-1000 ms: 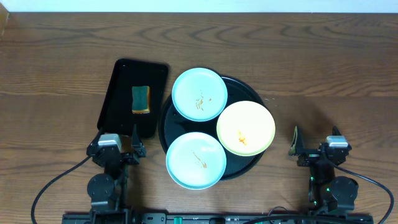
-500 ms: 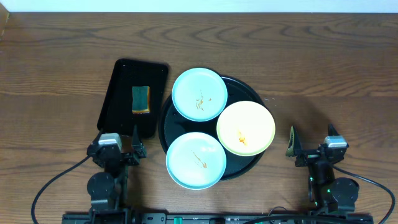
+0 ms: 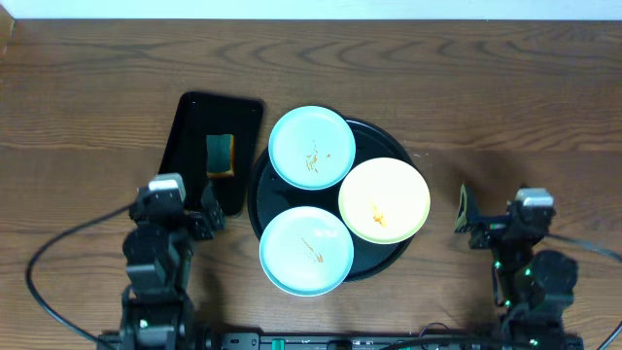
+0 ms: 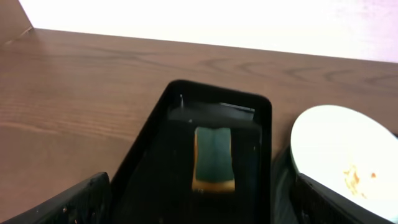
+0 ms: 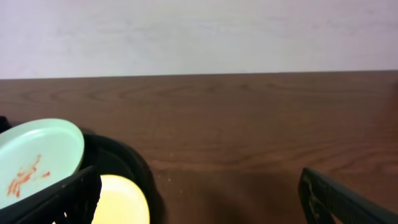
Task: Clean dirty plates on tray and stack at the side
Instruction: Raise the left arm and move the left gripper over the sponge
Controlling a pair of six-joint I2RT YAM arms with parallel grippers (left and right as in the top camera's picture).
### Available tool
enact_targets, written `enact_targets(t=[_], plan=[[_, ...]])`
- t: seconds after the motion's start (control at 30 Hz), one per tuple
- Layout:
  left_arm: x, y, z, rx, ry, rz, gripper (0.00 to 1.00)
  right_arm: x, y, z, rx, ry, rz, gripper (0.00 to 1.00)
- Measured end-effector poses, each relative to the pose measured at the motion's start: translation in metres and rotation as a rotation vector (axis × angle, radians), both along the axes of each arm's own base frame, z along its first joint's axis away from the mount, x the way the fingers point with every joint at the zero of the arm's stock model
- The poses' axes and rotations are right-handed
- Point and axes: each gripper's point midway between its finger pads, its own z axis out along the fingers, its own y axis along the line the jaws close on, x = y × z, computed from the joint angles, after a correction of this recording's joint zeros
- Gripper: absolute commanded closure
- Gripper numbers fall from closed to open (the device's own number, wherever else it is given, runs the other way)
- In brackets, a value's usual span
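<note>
Three plates lie on the round black tray (image 3: 255, 199). One mint-blue plate (image 3: 311, 147) sits at the back and another mint-blue plate (image 3: 306, 250) at the front. The pale yellow plate (image 3: 384, 199) is on the right. All three carry orange-brown smears. My left gripper (image 3: 182, 207) hovers left of the tray, open and holding nothing. It points at the rectangular tray, and its dark fingers (image 4: 81, 202) frame the left wrist view. My right gripper (image 3: 496, 216) stands open and holding nothing on the right of the round tray. Its view shows the back plate (image 5: 37, 158) and the yellow plate (image 5: 121, 199).
A smaller rectangular black tray (image 3: 190, 146) lies left of the round tray. It holds a green and yellow sponge (image 3: 221, 156), also seen as a sponge (image 4: 214, 158) ahead of my left gripper. Bare wooden table (image 3: 505, 117) spreads to the right and behind.
The left arm has risen and moved forward towards the rectangular tray. The right arm has shifted slightly up and forward. Both grippers stay open and the plates have not moved.
</note>
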Motion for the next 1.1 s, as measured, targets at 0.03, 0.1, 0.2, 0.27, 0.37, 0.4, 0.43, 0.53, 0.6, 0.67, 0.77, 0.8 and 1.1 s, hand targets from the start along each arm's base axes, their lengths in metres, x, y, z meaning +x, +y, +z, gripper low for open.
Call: enact_targets(t=[0.03, 0.1, 0.2, 0.27, 0.37, 0.4, 0.43, 0.53, 0.6, 0.67, 0.77, 0.8, 1.1], plan=[[0.004, 0.0, 0.005, 0.0, 0.007, 0.0, 0.08, 0.004, 0.0, 0.002, 0.0, 0.018, -0.001, 0.01], [0.01, 0.001, 0.01, -0.001, 0.025, 0.0, 0.08, 0.01, -0.001, 0.002, -0.001, 0.049, -0.003, 0.01], [0.016, 0.001, 0.014, -0.002, 0.051, 0.0, 0.08, 0.021, -0.002, 0.003, -0.006, 0.097, -0.002, 0.01], [0.017, 0.001, 0.017, -0.003, 0.056, 0.0, 0.08, 0.027, -0.002, 0.003, -0.008, 0.126, -0.003, 0.01], [0.016, 0.001, 0.016, -0.003, 0.067, 0.0, 0.08, 0.032, -0.003, 0.0, -0.008, 0.175, -0.004, 0.01], [0.015, 0.001, 0.013, -0.004, 0.077, 0.0, 0.08, 0.033, -0.003, -0.002, -0.007, 0.194, -0.004, 0.01], [0.014, 0.001, 0.011, -0.005, 0.088, 0.0, 0.08, 0.033, -0.003, -0.005, -0.007, 0.211, -0.004, 0.01], [0.012, 0.001, 0.007, -0.005, 0.106, 0.0, 0.08, 0.031, -0.002, -0.011, -0.006, 0.24, -0.003, 0.01], [0.012, 0.001, 0.006, -0.006, 0.107, 0.0, 0.08, 0.031, -0.002, -0.01, -0.005, 0.24, -0.001, 0.01], [0.012, 0.001, 0.006, -0.006, 0.108, 0.0, 0.08, 0.031, 0.0, -0.008, -0.002, 0.232, 0.01, 0.01], [0.012, 0.001, 0.006, -0.006, 0.108, 0.0, 0.08, 0.03, 0.001, -0.006, -0.001, 0.226, 0.019, 0.01], [0.012, 0.001, 0.006, -0.005, 0.108, 0.0, 0.08, 0.03, 0.002, -0.006, -0.001, 0.226, 0.021, 0.01], [0.012, 0.001, 0.007, -0.005, 0.107, 0.0, 0.08, 0.026, 0.003, -0.013, 0.003, 0.255, 0.03, 0.01]])
